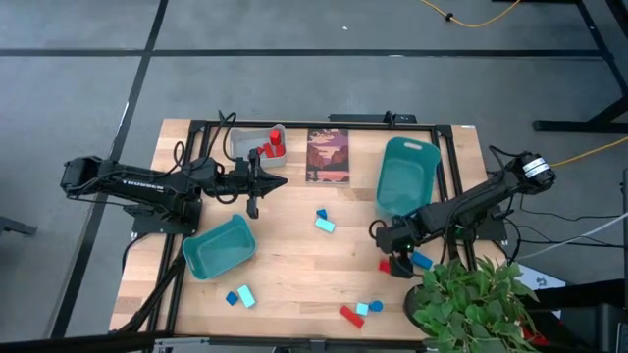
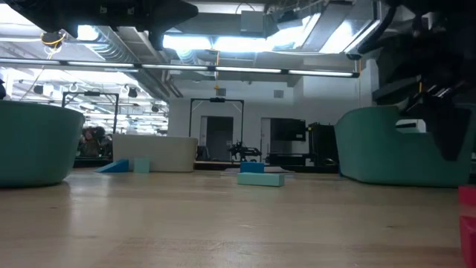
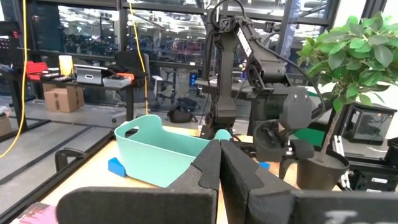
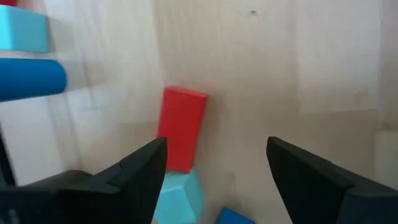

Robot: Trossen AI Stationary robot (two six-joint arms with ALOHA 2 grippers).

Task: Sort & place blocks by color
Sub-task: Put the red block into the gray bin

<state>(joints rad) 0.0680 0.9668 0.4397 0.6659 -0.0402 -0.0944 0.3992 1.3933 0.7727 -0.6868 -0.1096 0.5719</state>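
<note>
Small blocks lie scattered on the wooden table: a blue and a cyan one mid-table point(image 1: 323, 220), a blue-cyan pair point(image 1: 239, 296) near the front, a red-cyan-blue group point(image 1: 361, 311), and a red block point(image 1: 385, 265) and a blue block point(image 1: 422, 261) by my right gripper. Red blocks point(image 1: 267, 147) sit in the grey bin point(image 1: 245, 142). My right gripper point(image 1: 397, 259) hangs open, pointing down over the table; its wrist view shows a red block point(image 4: 182, 127) between and beyond the fingers point(image 4: 214, 165). My left gripper point(image 1: 257, 184) is shut and empty point(image 3: 219, 163), just near of the grey bin.
Two teal bins stand on the table, one front left point(image 1: 219, 245), one back right point(image 1: 405, 175). A dark picture card point(image 1: 328, 155) lies at the far edge. A potted plant point(image 1: 471, 299) crowds the front right corner beside the right arm.
</note>
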